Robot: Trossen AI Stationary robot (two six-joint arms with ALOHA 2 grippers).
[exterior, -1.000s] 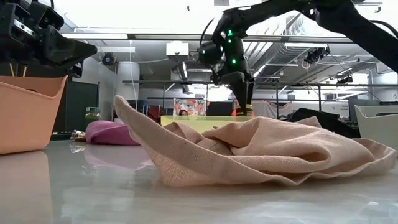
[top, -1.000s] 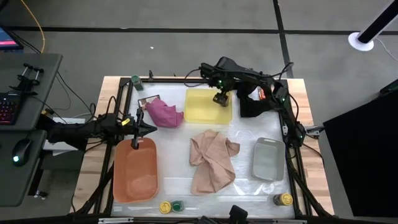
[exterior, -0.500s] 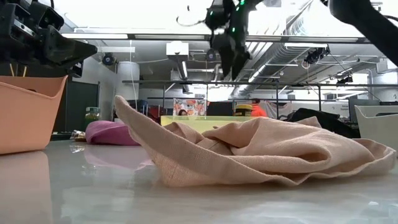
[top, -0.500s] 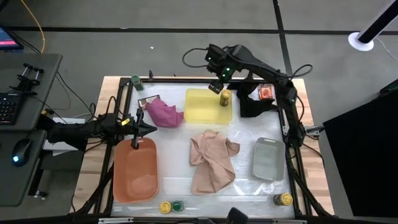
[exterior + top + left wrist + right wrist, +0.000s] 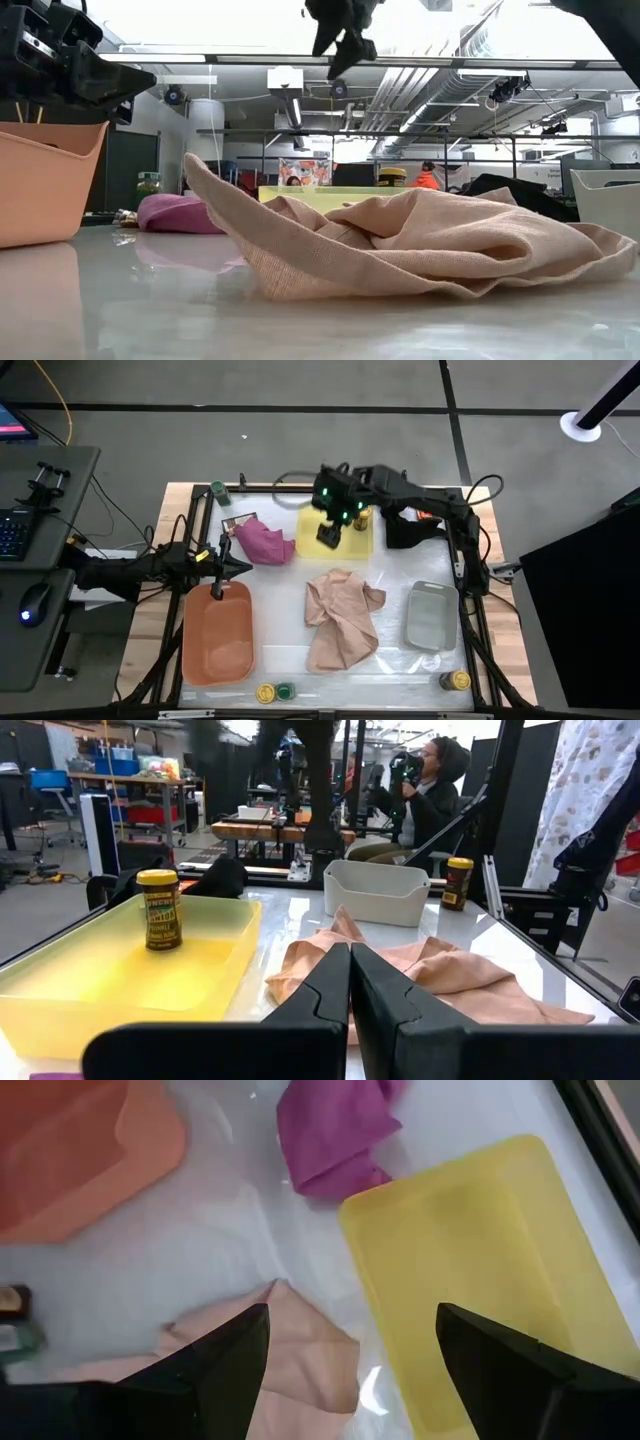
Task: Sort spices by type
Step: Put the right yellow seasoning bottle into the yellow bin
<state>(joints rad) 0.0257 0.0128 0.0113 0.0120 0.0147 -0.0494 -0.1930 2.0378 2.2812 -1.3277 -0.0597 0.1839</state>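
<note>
So since a second ago the right gripper (image 5: 328,536) has let go of the yellow-lidded jar (image 5: 362,516) and lifted off it; the jar now stands upright on its own in the yellow tray (image 5: 306,528), at the tray's far right corner, while the gripper hangs above the tray's middle with its fingers (image 5: 208,1370) spread wide and nothing between them, the jar off to its right and apart from it. Going left to right across the table: the left gripper (image 5: 240,567) sits over the far end of the orange tray (image 5: 217,640), fingers pressed together, holding nothing. A green-lidded jar (image 5: 218,490) stands at the far left corner, with a brown packet (image 5: 236,521) tucked by the pink cloth (image 5: 264,542). At the near edge a yellow-lidded and a green-lidded jar (image 5: 275,692) stand side by side. Then the tan cloth (image 5: 342,615), the grey tray (image 5: 431,616), another jar (image 5: 456,681) near the right front corner, and an orange-red packet (image 5: 428,513) by the black cloth (image 5: 404,528).
</note>
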